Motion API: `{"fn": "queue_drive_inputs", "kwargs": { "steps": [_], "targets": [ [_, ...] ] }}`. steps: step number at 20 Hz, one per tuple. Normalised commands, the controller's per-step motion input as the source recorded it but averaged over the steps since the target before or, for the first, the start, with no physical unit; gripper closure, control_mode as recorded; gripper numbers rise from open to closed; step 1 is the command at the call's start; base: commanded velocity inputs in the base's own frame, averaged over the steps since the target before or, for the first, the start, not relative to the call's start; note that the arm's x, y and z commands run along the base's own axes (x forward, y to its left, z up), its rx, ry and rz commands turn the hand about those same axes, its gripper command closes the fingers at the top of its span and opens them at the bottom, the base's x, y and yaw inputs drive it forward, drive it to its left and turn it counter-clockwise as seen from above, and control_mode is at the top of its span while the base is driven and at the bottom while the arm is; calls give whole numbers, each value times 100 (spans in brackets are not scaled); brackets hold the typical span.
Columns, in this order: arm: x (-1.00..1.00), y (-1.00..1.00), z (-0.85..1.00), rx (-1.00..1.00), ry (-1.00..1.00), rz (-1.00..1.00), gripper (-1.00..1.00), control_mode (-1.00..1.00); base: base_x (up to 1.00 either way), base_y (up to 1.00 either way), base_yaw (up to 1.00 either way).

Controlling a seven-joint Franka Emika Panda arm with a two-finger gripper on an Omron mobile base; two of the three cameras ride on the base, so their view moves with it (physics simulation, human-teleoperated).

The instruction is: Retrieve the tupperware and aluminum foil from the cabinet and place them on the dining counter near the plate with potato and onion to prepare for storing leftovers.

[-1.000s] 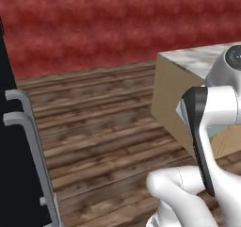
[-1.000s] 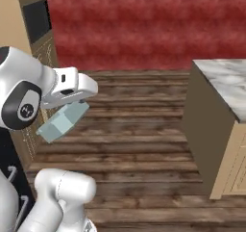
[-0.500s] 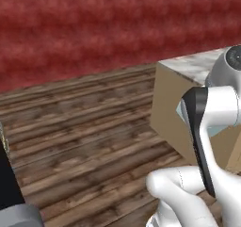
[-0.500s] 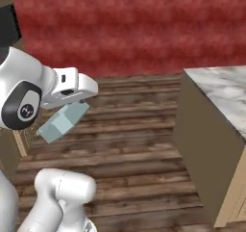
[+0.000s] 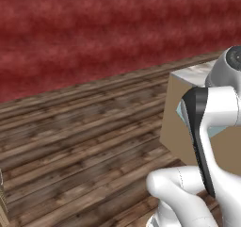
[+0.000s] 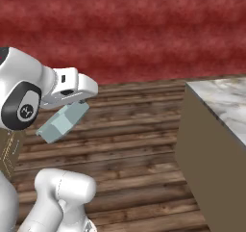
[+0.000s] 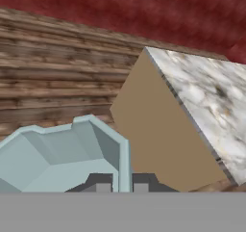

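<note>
End effector (image 7: 122, 184): clamping the tupperware (image 6: 62, 122) by its rim wall, carrying it tilted above the wooden floor (image 6: 134, 144).
Bench: dining counter (image 6: 216, 130) is lying ahead, well apart.
Risk: thin-rim grip may be slipping while driving; the tub could drop.
Hidden: plate, foil box, most of the bench top are lying outside the frame.

Even, flat rendered light, no cast shadows, soft blurry textures

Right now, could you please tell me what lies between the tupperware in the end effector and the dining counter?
Only bare wooden floor lies between the tupperware and the dining counter, seen in the right base view.
</note>
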Motion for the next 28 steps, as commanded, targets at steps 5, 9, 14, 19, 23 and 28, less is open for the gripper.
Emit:
{"fn": "queue_drive_inputs", "kwargs": {
  "steps": [5, 9, 14, 19, 23, 28],
  "targets": [
    [0, 0, 0, 0, 0, 0, 100, 100, 100, 0, -37],
    [0, 0, 0, 0, 0, 0, 100, 100, 99, 0, -48],
    [0, 0, 0, 0, 0, 0, 100, 100, 100, 11, -46],
    [0, 0, 0, 0, 0, 0, 100, 100, 100, 54, -34],
    [0, 0, 0, 0, 0, 0, 100, 100, 100, 66, -30],
    [0, 0, 0, 0, 0, 0, 100, 100, 100, 66, -31]
  ]
}}
